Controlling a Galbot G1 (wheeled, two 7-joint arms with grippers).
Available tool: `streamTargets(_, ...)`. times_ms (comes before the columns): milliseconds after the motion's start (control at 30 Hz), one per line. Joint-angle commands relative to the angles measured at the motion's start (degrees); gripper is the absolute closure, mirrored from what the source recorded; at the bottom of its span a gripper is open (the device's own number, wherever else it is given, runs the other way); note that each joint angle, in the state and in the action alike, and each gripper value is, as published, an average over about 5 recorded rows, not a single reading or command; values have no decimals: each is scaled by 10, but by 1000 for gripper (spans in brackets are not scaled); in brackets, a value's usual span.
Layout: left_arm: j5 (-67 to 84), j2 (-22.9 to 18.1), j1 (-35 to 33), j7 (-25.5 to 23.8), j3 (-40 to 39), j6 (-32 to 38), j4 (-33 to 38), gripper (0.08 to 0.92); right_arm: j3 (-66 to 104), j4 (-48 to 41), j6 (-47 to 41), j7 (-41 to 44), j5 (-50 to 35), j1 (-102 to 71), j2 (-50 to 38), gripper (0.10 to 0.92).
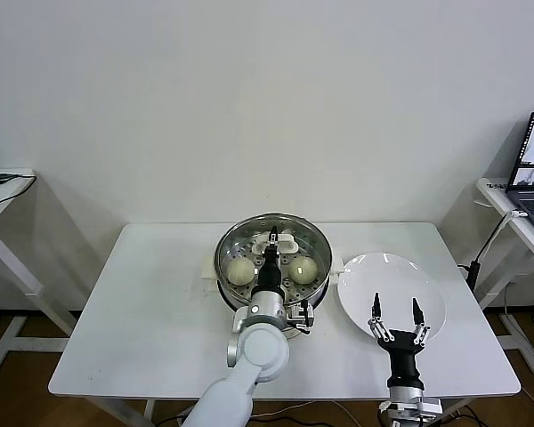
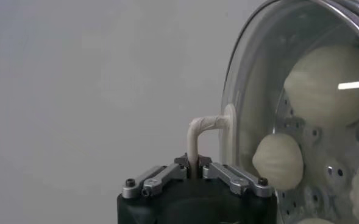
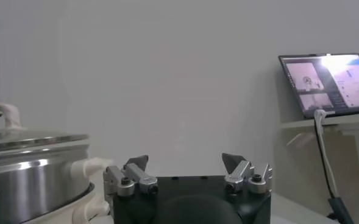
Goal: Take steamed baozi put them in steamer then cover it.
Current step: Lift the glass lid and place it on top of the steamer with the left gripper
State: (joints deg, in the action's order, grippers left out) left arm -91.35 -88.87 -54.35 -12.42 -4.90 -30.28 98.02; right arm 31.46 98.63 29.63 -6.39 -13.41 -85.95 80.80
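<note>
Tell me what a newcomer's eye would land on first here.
First, the steamer at the table's middle, with the left gripper shut on the handle of the glass cover sitting on it. Baozi show through the glass. To the steamer's right lies a bare white plate, the open right gripper hovering over its near edge.

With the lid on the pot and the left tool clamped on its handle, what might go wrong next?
1. The left tool is shut on the cover handle; withdrawing before opening could drag the cover off the steamer.
2. The buns sit close under the glass and might be pressed.
3. The right tool hovers open over the plate; lowering could knock it.
</note>
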Motion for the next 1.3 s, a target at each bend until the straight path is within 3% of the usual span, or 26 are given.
streamTargets(33, -2, 1, -3, 0, 2, 2, -2, 810, -1, 1, 1, 0, 2, 0, 0, 203)
streamTargets(667, -2, 7, -20, 2, 7, 15, 10, 784, -1, 1, 2, 1, 3, 0, -2, 203)
streamTargets(1067, 20, 66, -90, 1, -6, 7, 150, 451, -4, -6, 4, 2, 3, 5, -6, 203)
streamTargets(1300, 50, 102, -160, 17, 15, 11, 277, 252, -13, -8, 3, 6, 2, 9, -7, 203)
